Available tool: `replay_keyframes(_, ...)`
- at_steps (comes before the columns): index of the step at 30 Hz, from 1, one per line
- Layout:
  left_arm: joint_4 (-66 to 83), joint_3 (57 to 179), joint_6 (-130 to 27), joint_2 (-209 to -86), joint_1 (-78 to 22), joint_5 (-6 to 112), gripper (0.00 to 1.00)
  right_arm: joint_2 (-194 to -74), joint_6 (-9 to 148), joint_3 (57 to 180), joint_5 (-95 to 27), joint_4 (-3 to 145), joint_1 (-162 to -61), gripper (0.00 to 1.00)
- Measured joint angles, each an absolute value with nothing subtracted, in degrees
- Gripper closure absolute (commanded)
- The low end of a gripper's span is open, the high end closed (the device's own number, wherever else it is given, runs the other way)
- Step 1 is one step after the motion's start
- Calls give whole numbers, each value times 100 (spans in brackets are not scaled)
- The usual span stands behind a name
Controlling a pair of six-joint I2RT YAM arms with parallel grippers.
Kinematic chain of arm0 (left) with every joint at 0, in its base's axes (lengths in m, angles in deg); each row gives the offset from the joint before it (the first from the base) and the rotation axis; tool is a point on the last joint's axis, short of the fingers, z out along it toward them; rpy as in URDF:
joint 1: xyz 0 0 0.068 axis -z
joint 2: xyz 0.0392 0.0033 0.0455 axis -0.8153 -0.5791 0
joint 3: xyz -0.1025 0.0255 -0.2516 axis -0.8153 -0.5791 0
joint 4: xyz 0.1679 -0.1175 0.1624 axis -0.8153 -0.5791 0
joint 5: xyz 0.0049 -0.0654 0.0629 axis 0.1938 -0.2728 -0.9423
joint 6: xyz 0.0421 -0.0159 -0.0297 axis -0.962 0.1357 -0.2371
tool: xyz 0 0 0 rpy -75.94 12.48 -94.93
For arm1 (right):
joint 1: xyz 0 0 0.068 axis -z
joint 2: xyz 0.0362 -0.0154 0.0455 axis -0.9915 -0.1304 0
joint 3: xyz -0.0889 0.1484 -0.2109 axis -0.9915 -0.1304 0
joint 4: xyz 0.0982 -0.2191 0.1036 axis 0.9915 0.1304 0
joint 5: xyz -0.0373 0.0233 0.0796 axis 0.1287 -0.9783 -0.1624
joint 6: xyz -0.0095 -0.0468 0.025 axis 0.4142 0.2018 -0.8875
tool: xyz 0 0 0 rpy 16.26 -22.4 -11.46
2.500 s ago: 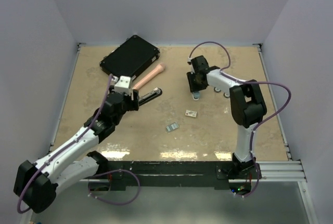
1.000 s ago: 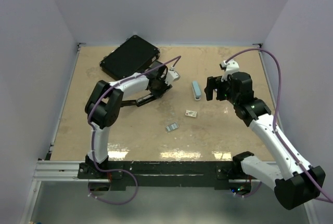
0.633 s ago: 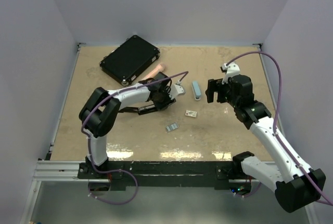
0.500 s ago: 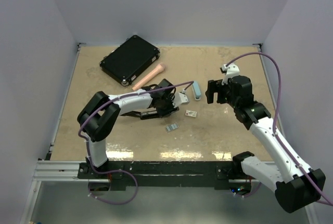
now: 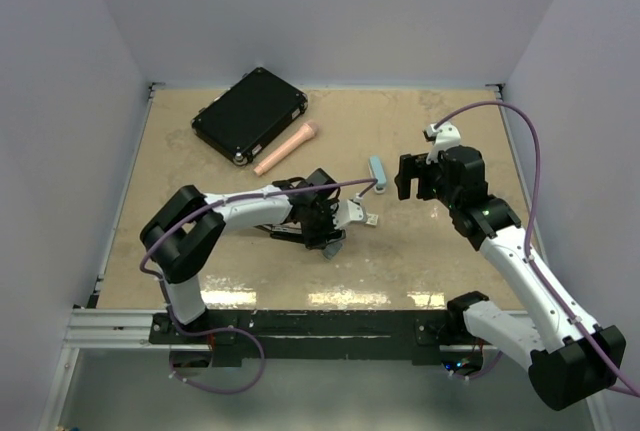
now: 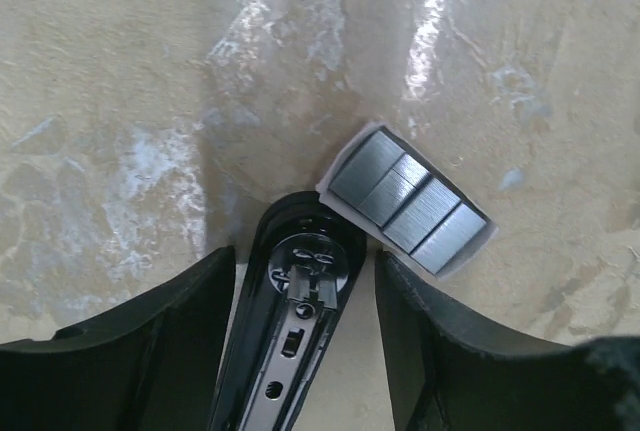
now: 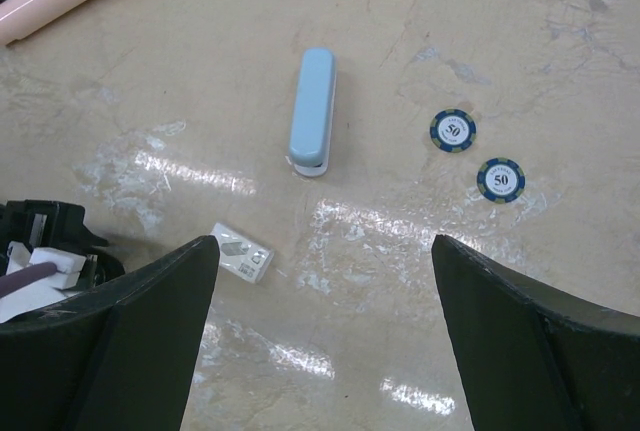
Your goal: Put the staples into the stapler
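The black stapler (image 6: 290, 351) lies on the tabletop (image 5: 170, 181) with its metal magazine channel facing up, which is how it must lie to take a load. The left gripper (image 6: 305, 251) points down over the stapler's front end, with one jaw on each side of the nose. The jaws sit close against its flanks, but I cannot tell whether they press on it or stand just free of it.

The staples (image 6: 408, 201), a grey ribbed block of several strips side by side, rest flat on the tabletop just beside the stapler's nose and are not in the channel. With the open channel this near, carrying them across should be a short move, though so thin a block will likely be hard to pinch.

The right gripper (image 5: 408, 176), its jaws wide apart and empty, hovers near the blue stapler (image 7: 313, 111) and two blue poker chips (image 7: 453, 131). It seems to be keeping out of the left arm's way.
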State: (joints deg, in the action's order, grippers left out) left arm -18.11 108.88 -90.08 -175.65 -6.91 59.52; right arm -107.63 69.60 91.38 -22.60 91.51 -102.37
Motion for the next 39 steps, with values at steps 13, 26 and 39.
replay_keyframes(13, -2044, 10799, -9034, -17455, -614, 6328, 35, -10780, 6958, 9138, -2378, 9151, -10237, 9)
replay_keyframes(26, -2114, 10724, -8940, -17357, -527, 6428, 23, -10909, 6958, 9138, -2485, 9164, -10237, 8)
replay_keyframes(39, -694, 9341, -7424, -14752, -1336, 5602, 20, -11593, 6892, 9793, -3300, 9551, -10348, 10)
